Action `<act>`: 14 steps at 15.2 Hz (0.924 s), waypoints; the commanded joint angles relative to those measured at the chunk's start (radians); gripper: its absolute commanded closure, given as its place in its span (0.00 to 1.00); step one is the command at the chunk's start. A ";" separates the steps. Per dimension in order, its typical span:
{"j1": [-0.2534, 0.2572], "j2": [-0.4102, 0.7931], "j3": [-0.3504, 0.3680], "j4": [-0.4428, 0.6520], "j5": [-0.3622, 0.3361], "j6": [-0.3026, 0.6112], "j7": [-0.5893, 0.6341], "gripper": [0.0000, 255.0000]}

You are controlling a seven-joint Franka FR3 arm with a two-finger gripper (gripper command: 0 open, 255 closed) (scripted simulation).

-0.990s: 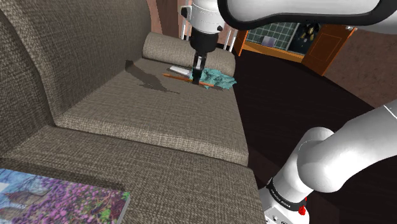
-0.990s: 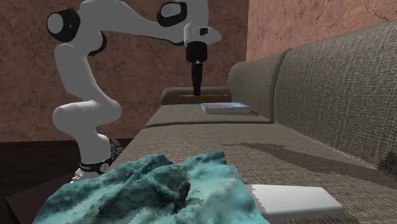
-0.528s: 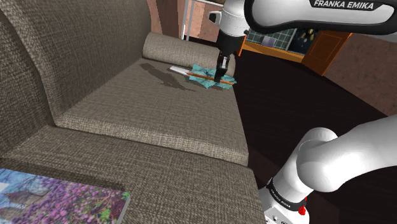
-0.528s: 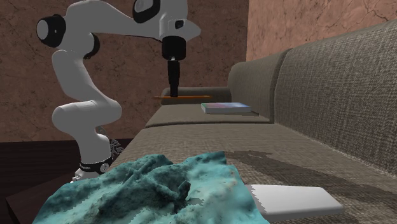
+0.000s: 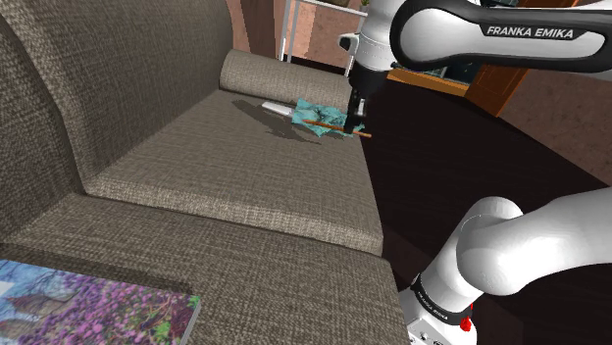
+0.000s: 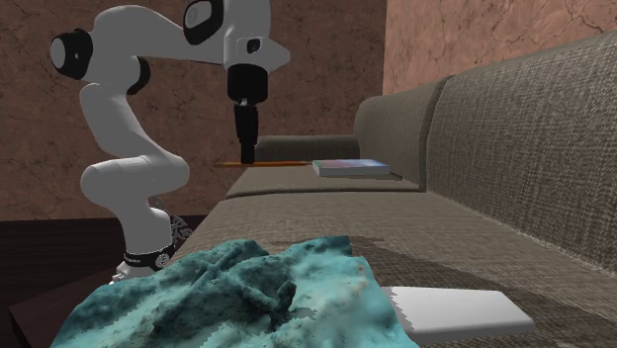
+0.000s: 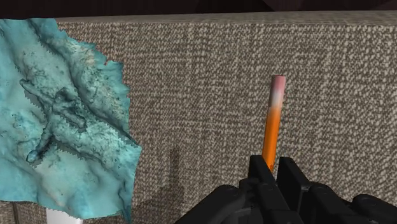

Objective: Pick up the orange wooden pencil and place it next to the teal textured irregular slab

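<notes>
end effector (image 7: 275,168) grips orange pencil (image 7: 273,124), near teal slab (image 7: 63,114).

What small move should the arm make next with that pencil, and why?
Probably lower straight down. The gripper is shut on the orange pencil, which hangs above bare sofa cushion beside the teal slab, apart from it. The shadow on the fabric suggests the pencil is not yet down, so opening now would likely drop it.

A home's living room: a brown woven sofa (image 5: 226,167), a book (image 5: 88,304) on it, a wooden cabinet (image 5: 495,90) beyond.
</notes>
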 commanded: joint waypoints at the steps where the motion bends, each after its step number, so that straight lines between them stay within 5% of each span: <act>1: 0.000 -0.001 -0.001 -0.028 -0.002 0.027 0.003 1.00; 14: -0.001 0.010 0.002 -0.195 -0.012 0.202 0.036 1.00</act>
